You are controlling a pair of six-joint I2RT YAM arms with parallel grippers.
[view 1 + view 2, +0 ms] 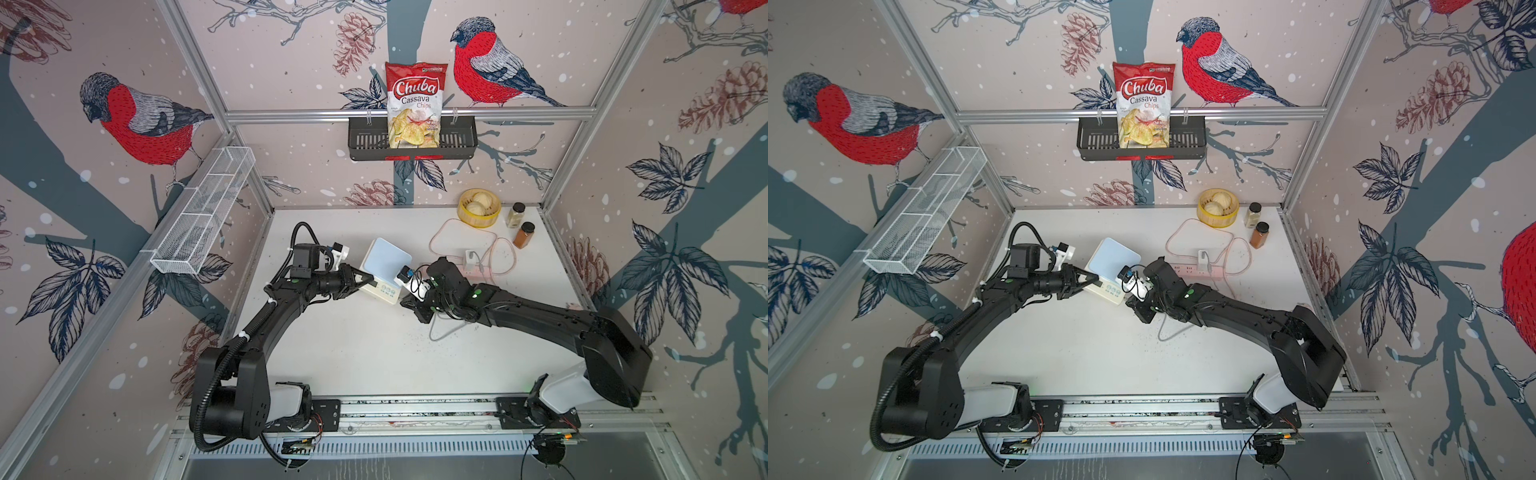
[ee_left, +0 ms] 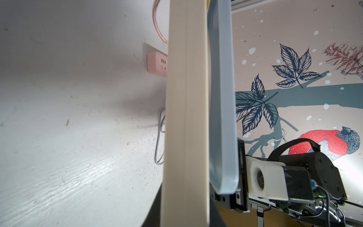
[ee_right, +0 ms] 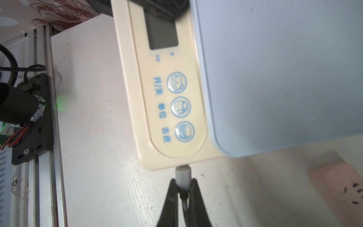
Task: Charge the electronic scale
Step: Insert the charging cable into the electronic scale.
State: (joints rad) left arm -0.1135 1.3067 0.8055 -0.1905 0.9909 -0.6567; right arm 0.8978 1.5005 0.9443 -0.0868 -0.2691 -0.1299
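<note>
Right wrist footage shows the right gripper point(image 3: 183, 184) closed tight on a white plug point(image 3: 183, 174). The plug's tip is set against the long edge of the electronic scale point(image 3: 170, 118), at the end by the three round buttons; whether it is fully seated cannot be told. A grey cable point(image 3: 184, 204) is led back between the fingers. In both top views the electronic scale point(image 1: 386, 259) is found near the middle of the white table point(image 1: 353, 353), between the two arms. Its display end is clamped by the left gripper point(image 1: 368, 280), the jaws being set narrow on the cream body. The scale is lifted off the table. Just beyond the right arm a pink power strip point(image 1: 1196, 271) is laid, with a small white charger cube point(image 1: 1203, 258) plugged into it. Farther back, two pale buns point(image 1: 475, 207) are held in a yellow steamer basket point(image 1: 478, 222), and two spice jars point(image 1: 515, 215) are stood beside it. On the back wall, a bag of cassava chips point(image 1: 415, 104) is stood upright in a black hanging basket point(image 1: 365, 143).
</note>
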